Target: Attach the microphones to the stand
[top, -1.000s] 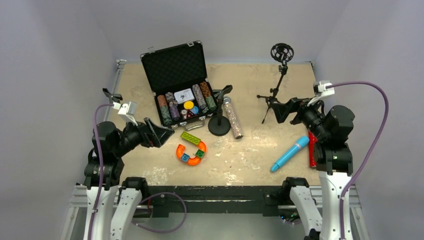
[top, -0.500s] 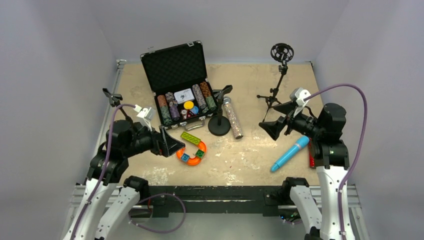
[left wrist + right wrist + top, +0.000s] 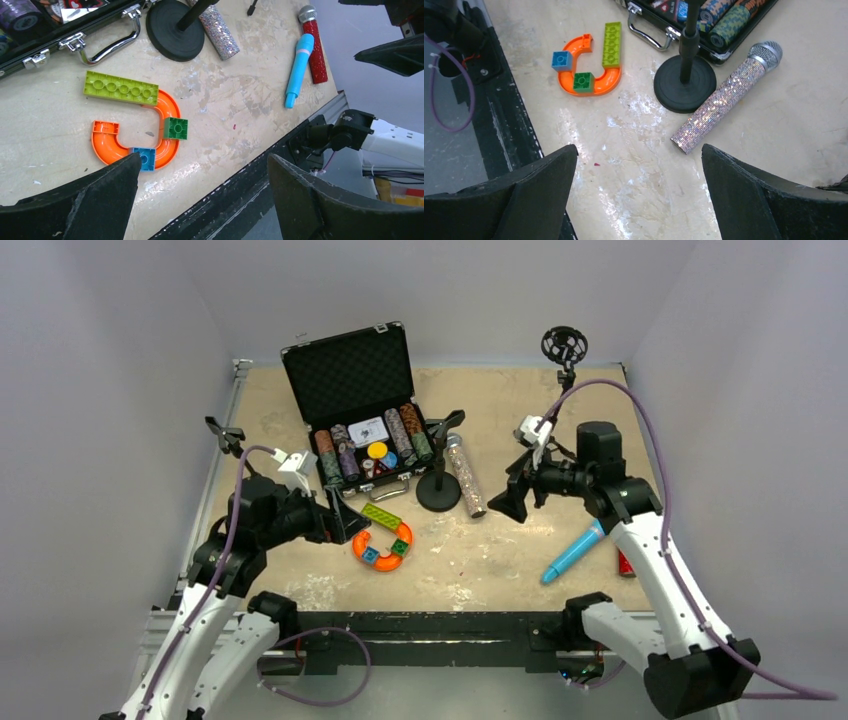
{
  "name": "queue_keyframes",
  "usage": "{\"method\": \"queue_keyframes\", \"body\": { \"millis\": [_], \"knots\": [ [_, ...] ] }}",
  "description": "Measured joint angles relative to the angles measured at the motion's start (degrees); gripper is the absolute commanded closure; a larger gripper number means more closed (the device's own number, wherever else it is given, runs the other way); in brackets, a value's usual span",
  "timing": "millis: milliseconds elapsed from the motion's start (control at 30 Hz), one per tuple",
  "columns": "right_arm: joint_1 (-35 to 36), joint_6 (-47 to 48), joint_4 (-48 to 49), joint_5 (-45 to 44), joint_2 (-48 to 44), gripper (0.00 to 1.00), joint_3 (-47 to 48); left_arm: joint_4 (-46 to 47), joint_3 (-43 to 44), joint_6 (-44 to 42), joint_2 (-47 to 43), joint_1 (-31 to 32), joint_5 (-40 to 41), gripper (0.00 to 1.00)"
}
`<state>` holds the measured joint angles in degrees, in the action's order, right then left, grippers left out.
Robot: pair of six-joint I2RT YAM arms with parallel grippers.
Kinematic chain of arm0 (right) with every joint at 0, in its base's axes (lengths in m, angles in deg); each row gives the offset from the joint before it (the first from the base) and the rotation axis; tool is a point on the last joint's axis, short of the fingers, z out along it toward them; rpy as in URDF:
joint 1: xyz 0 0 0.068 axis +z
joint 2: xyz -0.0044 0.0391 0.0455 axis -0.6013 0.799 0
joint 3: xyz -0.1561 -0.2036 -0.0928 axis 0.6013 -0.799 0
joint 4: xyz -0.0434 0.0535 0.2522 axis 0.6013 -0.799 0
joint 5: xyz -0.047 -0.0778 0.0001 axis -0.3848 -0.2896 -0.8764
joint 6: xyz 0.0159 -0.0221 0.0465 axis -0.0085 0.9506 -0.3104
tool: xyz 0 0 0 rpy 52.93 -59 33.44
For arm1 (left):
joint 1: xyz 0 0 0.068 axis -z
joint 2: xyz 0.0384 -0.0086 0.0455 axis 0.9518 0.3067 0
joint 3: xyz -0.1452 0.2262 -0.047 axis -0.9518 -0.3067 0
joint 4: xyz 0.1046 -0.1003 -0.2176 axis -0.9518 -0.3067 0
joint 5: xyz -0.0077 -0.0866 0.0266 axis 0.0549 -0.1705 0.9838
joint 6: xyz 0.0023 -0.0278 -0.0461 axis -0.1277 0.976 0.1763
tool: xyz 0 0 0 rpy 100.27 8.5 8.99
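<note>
Silver-pink mic (image 3: 719, 107) is all glitter with a grey mesh head. The red mic (image 3: 316, 55) is glittery too, and the blue mic (image 3: 299, 65) is plain light blue. Stand (image 3: 674, 92) is solid black. Toy bits: orange track (image 3: 106, 147), lime brick (image 3: 120, 89), dark green block (image 3: 176, 128), blue block (image 3: 145, 157). Case (image 3: 345, 370) is black, and the table (image 3: 799, 115) is mottled beige with pale scuffs.
</note>
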<state>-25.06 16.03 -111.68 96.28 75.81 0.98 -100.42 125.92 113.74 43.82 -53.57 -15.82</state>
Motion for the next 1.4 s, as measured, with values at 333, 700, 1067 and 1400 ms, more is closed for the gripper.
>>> {"method": "queue_keyframes", "body": {
  "millis": [333,700,1067,1400],
  "knots": [
    [7.5,-14.5,14.0,-13.4,7.2,0.01,-7.8,0.0,0.0,0.6,-0.9,0.0,3.9,0.01],
    [11.7,-30.4,23.3,-23.7,12.6,0.17,-12.6,-0.1,-1.9,2.2,-4.7,0.0,4.5,0.01],
    [12.2,-32.9,23.6,-28.8,29.2,0.23,-7.0,-1.3,-2.4,3.4,-6.8,0.0,4.4,0.01],
    [12.2,-34.3,20.3,-32.4,40.5,0.26,-0.7,-1.7,-2.4,3.4,-7.0,0.0,4.4,0.01]
  ]
}}
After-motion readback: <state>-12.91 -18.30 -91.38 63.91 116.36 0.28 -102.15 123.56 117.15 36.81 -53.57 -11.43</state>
